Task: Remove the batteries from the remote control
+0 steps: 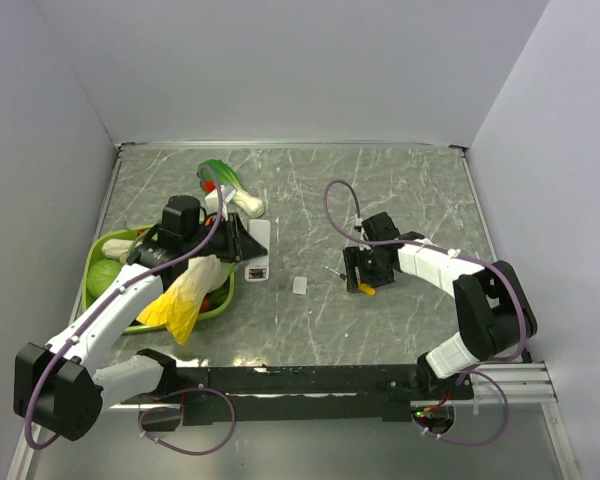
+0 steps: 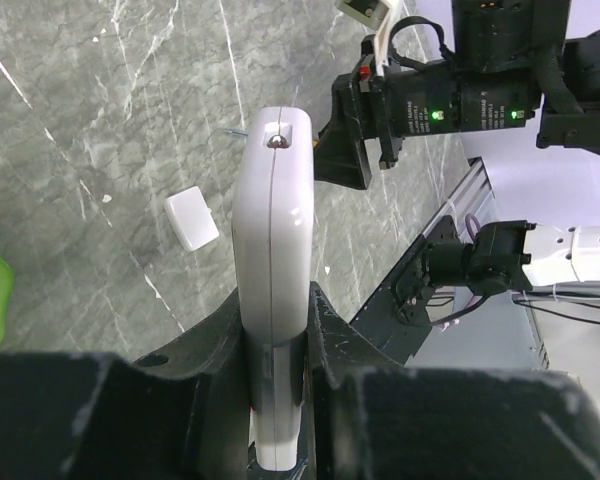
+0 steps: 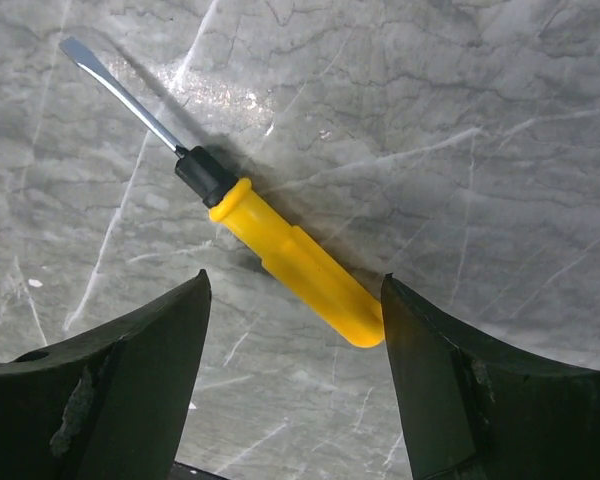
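Seen from above, a grey marbled table (image 1: 400, 190) lay inside plain white walls, with your two arms reaching in from the bottom edge of the frame. Your left gripper (image 2: 276, 345) was clamped narrowly on the remote control (image 2: 272, 240), a slim white bar. The left wrist view showed it edge-on, pinched between the dark fingers at its near end, with its far end pointing up the frame. In the overhead view the remote sat left of centre, just right of a green bowl (image 1: 93, 262) with a yellow bag (image 1: 185, 297) draped over its rim. The batteries could not be made out in any view, and whether they sat inside the remote could not be told. A small pale grey cover piece (image 1: 299, 285) lay flat on the table near the centre, between the two grippers and apart from both. Your right gripper (image 3: 294, 312) stood right of centre with its jaws spread wide and holding nothing. In its wrist view, a screwdriver (image 3: 285, 262) with a yellow handle and black collar lay on the marble. Its thin metal blade slanted toward the upper left of the frame, and the butt of its handle lay between the two dark fingers, close to the right-hand one. Whether it touched that finger could not be told.
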